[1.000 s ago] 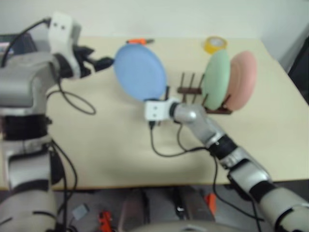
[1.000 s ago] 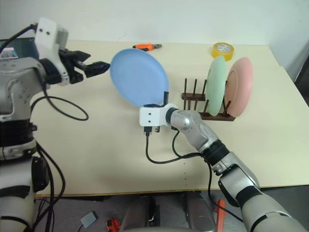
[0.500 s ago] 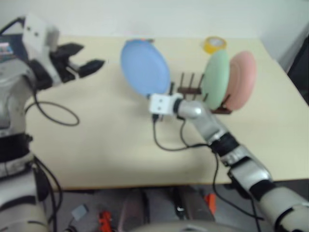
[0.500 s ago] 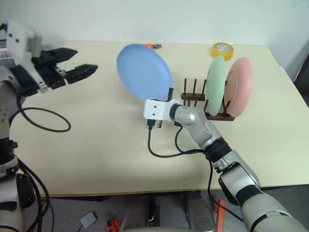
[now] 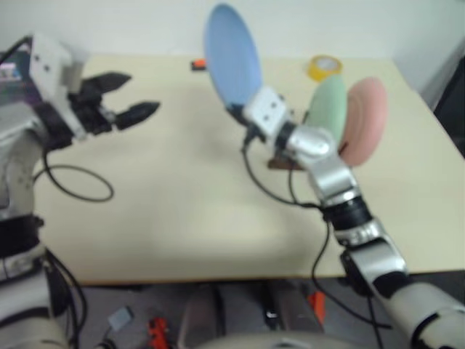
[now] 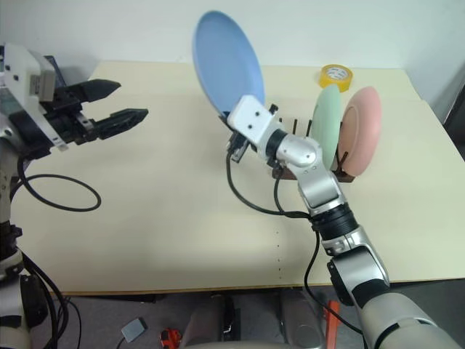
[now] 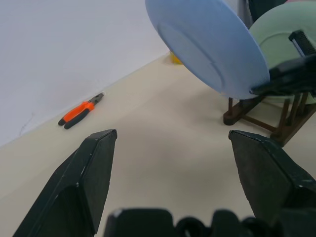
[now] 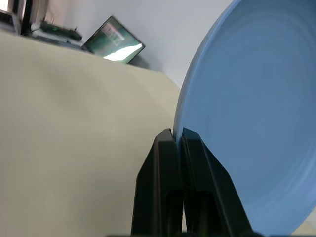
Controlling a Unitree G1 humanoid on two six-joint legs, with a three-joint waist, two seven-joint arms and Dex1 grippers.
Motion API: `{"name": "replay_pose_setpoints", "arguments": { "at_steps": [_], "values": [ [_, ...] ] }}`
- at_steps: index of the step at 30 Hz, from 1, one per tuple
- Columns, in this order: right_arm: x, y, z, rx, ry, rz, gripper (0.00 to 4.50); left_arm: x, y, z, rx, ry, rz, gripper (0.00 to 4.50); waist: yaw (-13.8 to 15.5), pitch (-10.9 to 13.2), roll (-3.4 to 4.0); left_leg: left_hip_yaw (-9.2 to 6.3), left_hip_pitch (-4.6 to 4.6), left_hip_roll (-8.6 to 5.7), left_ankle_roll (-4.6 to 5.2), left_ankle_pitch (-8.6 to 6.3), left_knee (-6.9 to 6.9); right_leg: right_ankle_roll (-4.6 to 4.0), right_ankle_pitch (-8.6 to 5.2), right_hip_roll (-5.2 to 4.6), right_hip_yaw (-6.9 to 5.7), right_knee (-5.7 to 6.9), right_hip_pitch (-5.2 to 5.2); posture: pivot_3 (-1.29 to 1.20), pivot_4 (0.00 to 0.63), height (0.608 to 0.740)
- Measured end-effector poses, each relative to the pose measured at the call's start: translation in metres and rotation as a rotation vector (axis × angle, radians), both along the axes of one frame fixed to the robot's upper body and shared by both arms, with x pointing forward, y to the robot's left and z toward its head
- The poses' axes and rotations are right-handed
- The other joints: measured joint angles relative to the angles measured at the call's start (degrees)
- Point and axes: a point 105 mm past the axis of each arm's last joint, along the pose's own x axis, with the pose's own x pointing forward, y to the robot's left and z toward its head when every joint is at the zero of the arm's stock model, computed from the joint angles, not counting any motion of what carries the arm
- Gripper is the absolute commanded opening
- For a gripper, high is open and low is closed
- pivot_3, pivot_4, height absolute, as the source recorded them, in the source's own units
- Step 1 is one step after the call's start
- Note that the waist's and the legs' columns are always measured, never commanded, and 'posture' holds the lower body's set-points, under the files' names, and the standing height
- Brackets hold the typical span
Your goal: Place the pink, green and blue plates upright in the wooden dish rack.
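My right gripper [image 8: 177, 134] is shut on the lower rim of the light blue plate [image 6: 227, 62]. It holds the plate in the air over the middle back of the table, tilted steeply. The mint green plate [image 6: 326, 127] and the salmon pink plate [image 6: 361, 131] stand upright side by side in the dark wooden dish rack [image 6: 343, 174], just right of my right wrist. Part of the rack is hidden behind my right arm. Well to the left of the blue plate, my left gripper [image 6: 133, 99] hovers above the table, open and holding nothing.
A yellow tape roll [image 6: 334, 74] lies at the table's back edge behind the rack. Orange-handled pliers [image 7: 79, 111] lie near the back wall. A black cable [image 6: 58, 196] loops over the table's left side, and a lit screen [image 8: 114, 44] stands beyond the left end.
My right gripper has lifted the blue plate higher and rolled it closer to upright. My left gripper has drawn back to the left, away from the plate, still open.
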Motion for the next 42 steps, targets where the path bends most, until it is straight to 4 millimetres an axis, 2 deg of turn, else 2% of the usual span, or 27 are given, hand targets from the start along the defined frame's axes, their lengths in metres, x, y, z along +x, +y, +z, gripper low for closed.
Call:
{"name": "replay_pose_setpoints", "arguments": {
  "at_steps": [8,13,17,22,27,42],
  "values": [
    [-0.012,-0.017,0.034,0.194,0.110,0.016,0.00,0.006,-0.016,-0.015,0.005,0.038,-0.061,3.99,0.12,0.00,0.00,0.00,0.00,0.01,0.00,0.00,-0.01,0.00,0.00,0.01,-0.01,0.00,0.00,0.00,0.150,0.740],
    [-0.014,-0.050,0.051,0.357,0.223,-0.007,0.00,0.009,-0.020,-0.014,0.014,0.033,-0.084,3.99,0.50,0.00,0.00,0.01,-0.02,0.01,0.01,0.00,-0.01,0.00,0.00,-0.01,0.00,-0.03,-0.01,0.00,0.150,0.740],
    [-0.021,-0.072,0.060,0.415,0.283,0.005,0.00,0.011,-0.024,-0.018,0.009,0.042,-0.100,3.99,0.56,0.00,0.00,0.01,-0.03,0.00,0.01,-0.01,-0.04,0.00,-0.01,-0.02,-0.01,-0.07,0.00,0.00,0.150,0.740],
    [-0.030,-0.087,0.055,0.472,0.396,0.047,0.00,0.013,-0.028,-0.024,0.009,0.062,-0.112,3.99,0.51,0.00,0.00,0.00,-0.03,0.00,0.02,-0.01,-0.06,0.07,-0.05,0.00,-0.02,-0.08,0.00,0.00,0.150,0.740],
    [-0.035,-0.087,0.043,0.482,0.493,0.077,0.00,0.013,-0.029,-0.026,0.014,0.068,-0.114,3.99,0.47,0.00,0.01,0.00,-0.04,0.01,0.02,-0.01,-0.06,0.23,-0.14,0.00,0.00,-0.09,-0.01,0.00,0.150,0.740],
    [-0.031,-0.101,0.030,0.474,0.549,0.020,0.00,0.013,-0.029,-0.028,0.014,0.077,-0.112,3.99,0.53,0.00,0.01,-0.02,-0.11,0.00,0.02,-0.01,-0.07,0.25,-0.15,-0.01,-0.02,-0.15,-0.02,0.00,0.150,0.740]
  ]
}}
